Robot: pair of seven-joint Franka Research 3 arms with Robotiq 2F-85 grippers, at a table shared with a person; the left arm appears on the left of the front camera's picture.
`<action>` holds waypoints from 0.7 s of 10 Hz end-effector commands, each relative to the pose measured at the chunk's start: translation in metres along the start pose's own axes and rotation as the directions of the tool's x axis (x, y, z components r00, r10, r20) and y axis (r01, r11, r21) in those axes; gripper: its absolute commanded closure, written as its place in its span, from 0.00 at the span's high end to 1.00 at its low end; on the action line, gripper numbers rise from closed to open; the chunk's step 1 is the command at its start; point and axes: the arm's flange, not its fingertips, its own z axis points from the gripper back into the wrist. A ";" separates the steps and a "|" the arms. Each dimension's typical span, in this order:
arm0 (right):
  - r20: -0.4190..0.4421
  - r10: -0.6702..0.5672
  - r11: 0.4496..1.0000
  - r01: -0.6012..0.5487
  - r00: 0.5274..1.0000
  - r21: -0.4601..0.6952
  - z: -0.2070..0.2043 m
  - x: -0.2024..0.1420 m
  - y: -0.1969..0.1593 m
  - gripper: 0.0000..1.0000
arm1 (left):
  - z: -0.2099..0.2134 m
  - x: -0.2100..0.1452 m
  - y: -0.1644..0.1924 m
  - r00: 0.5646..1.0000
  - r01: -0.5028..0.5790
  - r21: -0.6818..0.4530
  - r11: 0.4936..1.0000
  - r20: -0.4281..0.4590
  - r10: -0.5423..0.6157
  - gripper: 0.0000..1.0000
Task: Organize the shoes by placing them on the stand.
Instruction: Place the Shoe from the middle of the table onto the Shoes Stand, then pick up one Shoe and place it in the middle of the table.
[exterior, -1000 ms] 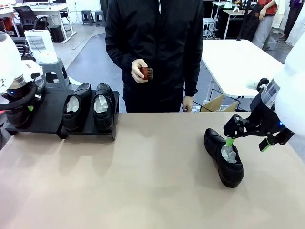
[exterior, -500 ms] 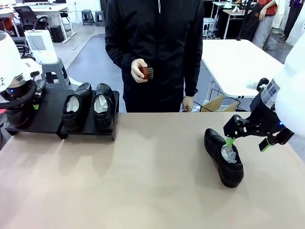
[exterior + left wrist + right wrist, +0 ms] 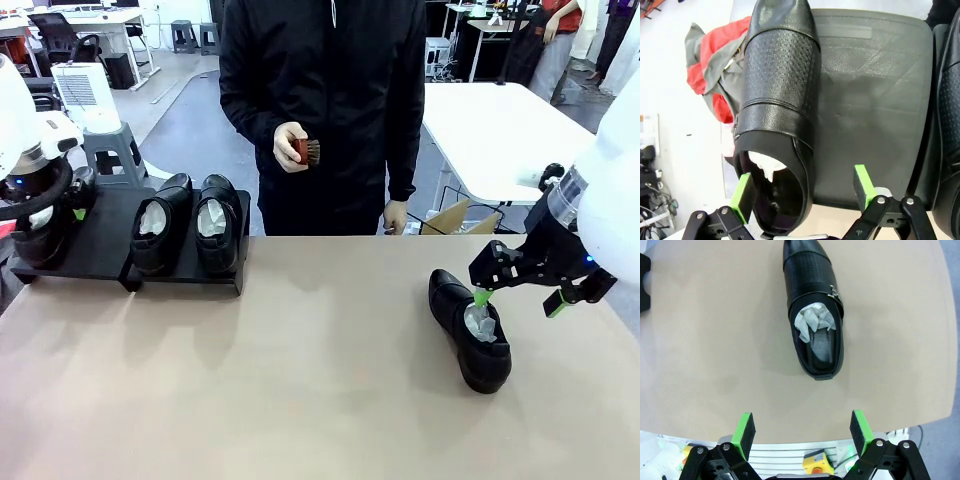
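Nearest on the table (image 3: pixel 300 400), one shoe (image 3: pixel 470 330) lies alone at the right, with the right tool (image 3: pixel 801 432) spread wide and hovering beside it, gripping nothing. Farther back on the left, the stand (image 3: pixel 110 240) holds three shoes. The left tool (image 3: pixel 802 192) is spread around the heel of the leftmost one (image 3: pixel 777 100). Behind the table, a person's hand (image 3: pixel 290 148) holds a small brush (image 3: pixel 308 152).
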 end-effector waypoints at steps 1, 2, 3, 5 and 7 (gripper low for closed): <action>-0.001 0.017 1.000 -0.017 1.000 -0.003 0.001 0.001 -0.002 1.00 | -0.003 0.001 -0.001 1.000 0.004 0.000 1.000 0.004 -0.004 1.00; -0.001 0.017 1.000 -0.017 1.000 -0.003 0.001 0.001 -0.002 1.00 | -0.003 0.001 -0.001 1.000 0.004 0.000 1.000 0.004 -0.004 1.00; -0.001 0.017 1.000 -0.017 1.000 -0.003 0.001 0.001 -0.002 1.00 | -0.003 0.001 -0.001 1.000 0.004 0.000 1.000 0.004 -0.004 1.00; -0.001 0.017 1.000 -0.017 1.000 -0.003 0.001 0.001 -0.002 1.00 | -0.003 0.001 -0.001 1.000 0.004 0.000 1.000 0.004 -0.004 1.00; -0.001 0.017 1.000 -0.017 1.000 -0.003 0.001 0.001 -0.002 1.00 | -0.003 0.001 -0.001 1.000 0.004 0.000 1.000 0.004 -0.004 1.00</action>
